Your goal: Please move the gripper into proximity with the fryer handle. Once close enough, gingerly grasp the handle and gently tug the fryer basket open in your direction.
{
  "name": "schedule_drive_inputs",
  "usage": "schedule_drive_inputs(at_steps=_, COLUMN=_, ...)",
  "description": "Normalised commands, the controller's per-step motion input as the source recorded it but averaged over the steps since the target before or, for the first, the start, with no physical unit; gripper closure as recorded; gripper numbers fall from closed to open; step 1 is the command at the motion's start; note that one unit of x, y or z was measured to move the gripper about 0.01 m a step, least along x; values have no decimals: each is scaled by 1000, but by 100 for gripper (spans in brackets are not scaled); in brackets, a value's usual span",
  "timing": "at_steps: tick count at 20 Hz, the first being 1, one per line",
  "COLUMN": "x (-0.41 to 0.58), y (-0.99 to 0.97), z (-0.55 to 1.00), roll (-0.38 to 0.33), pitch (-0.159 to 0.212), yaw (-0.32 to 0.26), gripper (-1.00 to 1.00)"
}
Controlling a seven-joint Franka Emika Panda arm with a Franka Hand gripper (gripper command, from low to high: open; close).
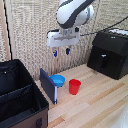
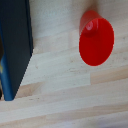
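Observation:
A boxy black air fryer stands at the exterior view's right; its fryer basket (image 1: 106, 62) is the lower front section, and it looks shut in the body. The fryer handle (image 1: 103, 60) is a short black vertical bar on that front face. My gripper (image 1: 61, 51) hangs from the white arm high above the table, well off toward the exterior view's left of the fryer, over the bowl and cup. Its two blue-tipped fingers stand apart with nothing between them. The wrist view shows no fryer and no fingers.
A red cup (image 1: 74, 86) (image 2: 97, 41) and a blue bowl (image 1: 58, 80) sit on the wooden table below the gripper. A big black case with divided compartments (image 1: 19, 95) (image 2: 15, 45) fills the exterior view's left, with a dark blue book standing upright beside it.

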Motion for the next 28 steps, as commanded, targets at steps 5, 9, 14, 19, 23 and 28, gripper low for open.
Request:
schedule_drive_inputs(at_steps=5, x=11, y=-27, z=-43, roll=0, pitch=-2, yaw=-375, gripper=-100)
schedule_drive_inputs(at_steps=9, x=5, y=-26, z=-31, roll=0, pitch=0, yaw=-375, gripper=-100)
schedule_drive_inputs(at_steps=14, x=52, y=-24, z=-20, roll=-31, pitch=-3, yaw=-375, gripper=-100)
schedule_drive_inputs(at_steps=19, x=65, y=-3, z=0, roll=-207, pitch=0, yaw=-317, gripper=-100)
schedule_drive_inputs(at_steps=23, x=46, y=0, z=0, roll=-309, pitch=8, yaw=-244, gripper=-100)
schedule_drive_inputs(at_steps=28, x=61, y=0, z=-5, roll=-375, pitch=6, yaw=-140, gripper=-100)
